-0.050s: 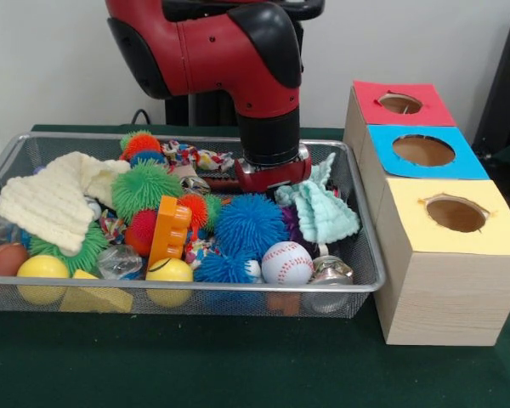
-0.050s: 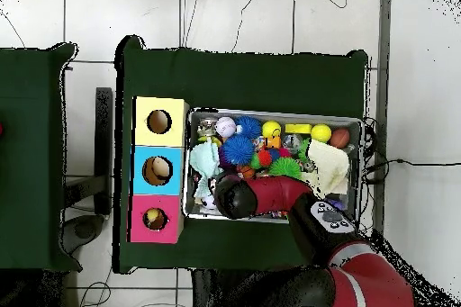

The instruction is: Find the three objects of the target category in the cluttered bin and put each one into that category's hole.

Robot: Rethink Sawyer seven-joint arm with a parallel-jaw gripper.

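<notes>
Broadly, a green-covered table point(image 1: 238, 374) carries a wire mesh bin point(image 1: 357, 280) and, just beside it, a row of three wooden boxes, each with a round hole in its coloured top: yellow box point(image 1: 446, 272), blue box point(image 1: 425, 153), red box point(image 1: 401, 104). In the overhead view something pale shows inside the blue box's hole and something small inside the red one's; what they are I cannot tell.

The red and black arm point(image 1: 229, 51) reaches down into the bin near its far rim, and the gripper point(image 1: 272, 174) is sunk among the toys — its fingers are hidden, so whether it is spread, closed or holding anything cannot be told.

The bin is packed full. A cream knitted cloth point(image 1: 55, 200) lies at one end, a mint cloth point(image 1: 323, 212) at the other, touching the gripper's side. Between them sit spiky rubber balls — a large blue one point(image 1: 251, 223), a green one point(image 1: 144, 187), smaller red ones point(image 1: 143, 228). An orange plastic block point(image 1: 170, 229) stands tilted against them. Along the near wall are two yellow balls point(image 1: 42, 270), a small baseball point(image 1: 286, 262) and a clear shiny object point(image 1: 330, 272); a knotted rope toy point(image 1: 191, 156) lies by the far wall.
</notes>
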